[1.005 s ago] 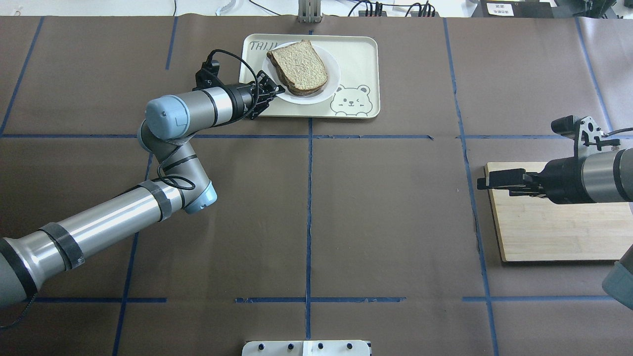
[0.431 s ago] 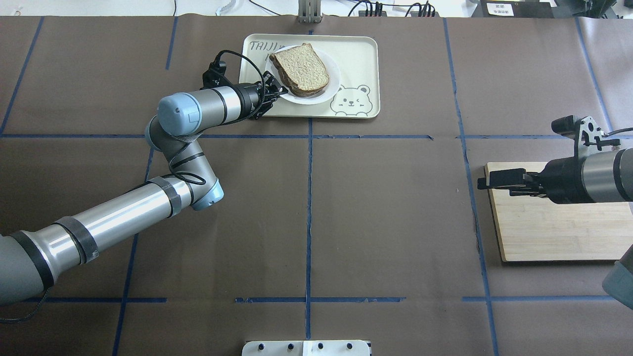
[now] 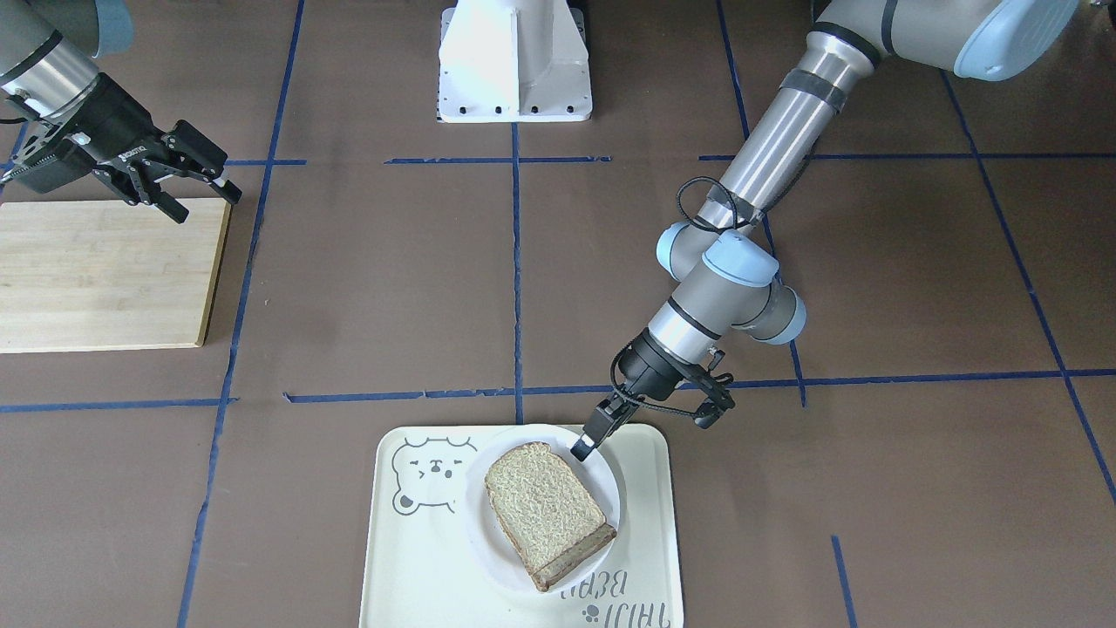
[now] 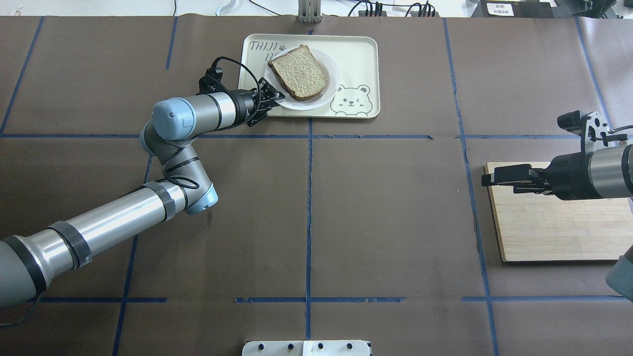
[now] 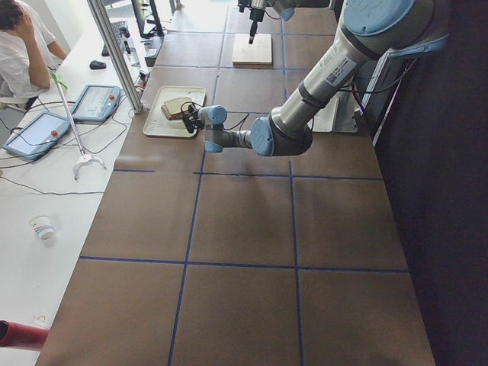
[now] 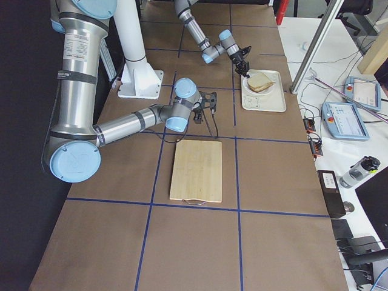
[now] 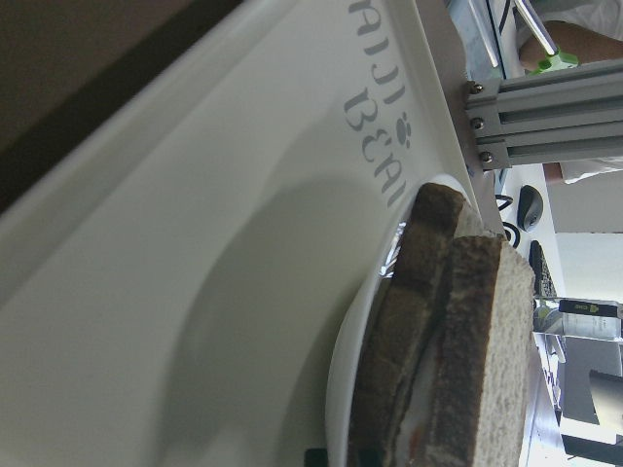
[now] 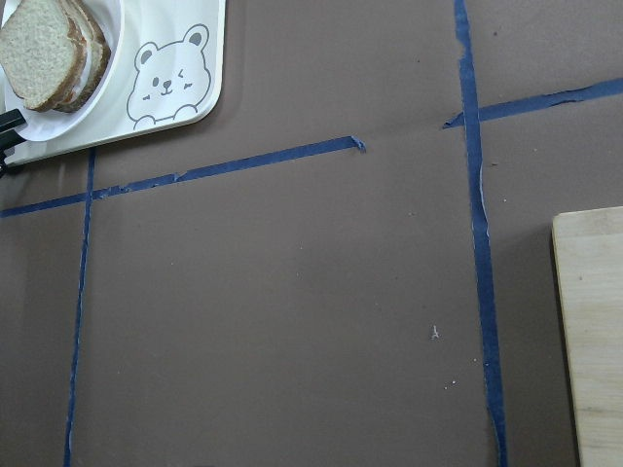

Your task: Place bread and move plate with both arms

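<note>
The bread (image 4: 299,73) lies on top of another slice on the small white plate (image 4: 334,79), which rests on the cream bear tray (image 4: 358,59) at the table's far middle. My left gripper (image 4: 277,99) is opening at the plate's near-left rim; in the front view its fingertips (image 3: 580,449) are at the rim beside the bread (image 3: 545,510). The left wrist view shows the stacked slices (image 7: 477,360) edge-on on the plate (image 7: 341,379). My right gripper (image 4: 487,179) is open and empty, hovering over the left edge of the wooden board (image 4: 554,232).
The tray (image 3: 410,541) carries a bear drawing and lettering. The wooden board (image 3: 96,279) lies on the robot's right side. The white robot base (image 3: 514,61) stands at the near edge. Blue tape lines cross the brown table cover.
The plate with the bread, lowered by my left gripper, has come down slightly, and the gripper has started to open. The right gripper has drifted slightly away from the robot.
</note>
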Action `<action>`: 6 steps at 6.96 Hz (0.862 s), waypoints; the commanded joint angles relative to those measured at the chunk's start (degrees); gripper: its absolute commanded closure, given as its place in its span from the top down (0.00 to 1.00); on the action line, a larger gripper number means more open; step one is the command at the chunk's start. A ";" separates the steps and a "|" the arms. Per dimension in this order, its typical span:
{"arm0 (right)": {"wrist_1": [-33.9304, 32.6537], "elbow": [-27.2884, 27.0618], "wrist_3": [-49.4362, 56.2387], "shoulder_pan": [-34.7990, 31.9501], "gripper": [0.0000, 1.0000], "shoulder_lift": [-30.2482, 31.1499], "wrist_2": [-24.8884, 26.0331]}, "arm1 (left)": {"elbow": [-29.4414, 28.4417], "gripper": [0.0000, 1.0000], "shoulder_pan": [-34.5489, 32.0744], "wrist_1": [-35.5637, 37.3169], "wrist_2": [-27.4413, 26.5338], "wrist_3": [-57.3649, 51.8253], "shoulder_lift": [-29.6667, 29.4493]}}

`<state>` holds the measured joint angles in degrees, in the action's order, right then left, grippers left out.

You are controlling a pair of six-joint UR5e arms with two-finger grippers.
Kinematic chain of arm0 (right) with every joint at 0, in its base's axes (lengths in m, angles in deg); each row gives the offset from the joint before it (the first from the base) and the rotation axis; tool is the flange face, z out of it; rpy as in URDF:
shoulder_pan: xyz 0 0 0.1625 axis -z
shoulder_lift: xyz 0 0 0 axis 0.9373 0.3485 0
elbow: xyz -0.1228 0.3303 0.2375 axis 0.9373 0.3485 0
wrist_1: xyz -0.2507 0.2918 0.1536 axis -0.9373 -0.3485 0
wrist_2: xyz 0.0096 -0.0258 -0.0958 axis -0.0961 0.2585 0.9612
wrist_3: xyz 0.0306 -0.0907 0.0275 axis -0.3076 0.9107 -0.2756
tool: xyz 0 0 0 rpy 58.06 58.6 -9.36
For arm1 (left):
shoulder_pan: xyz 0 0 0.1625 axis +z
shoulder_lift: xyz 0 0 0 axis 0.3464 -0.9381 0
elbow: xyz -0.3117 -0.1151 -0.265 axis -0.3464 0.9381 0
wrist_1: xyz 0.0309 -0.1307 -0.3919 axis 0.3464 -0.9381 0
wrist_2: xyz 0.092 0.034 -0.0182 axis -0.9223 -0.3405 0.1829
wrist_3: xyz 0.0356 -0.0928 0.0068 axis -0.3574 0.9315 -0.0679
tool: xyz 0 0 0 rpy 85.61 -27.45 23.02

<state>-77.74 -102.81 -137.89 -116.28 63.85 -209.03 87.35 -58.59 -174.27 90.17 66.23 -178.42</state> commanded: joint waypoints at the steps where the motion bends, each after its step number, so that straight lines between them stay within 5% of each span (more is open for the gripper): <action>1: 0.00 0.00 0.00 -0.52 1.00 -0.01 -0.77 | 6.14 0.38 -0.08 0.05 0.26 -0.29 4.83; 4: -0.09 0.09 -0.09 -1.83 1.00 1.47 -0.77 | 14.83 0.64 -1.67 0.49 0.61 -0.64 10.43; 6: -4.36 0.26 0.17 -5.43 1.00 1.83 -1.03 | 18.43 0.71 -6.65 4.51 9.19 -5.08 13.43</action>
<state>-79.44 -102.57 -137.87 -119.82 65.41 -209.95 102.96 -62.73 -171.67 95.08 64.18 -167.39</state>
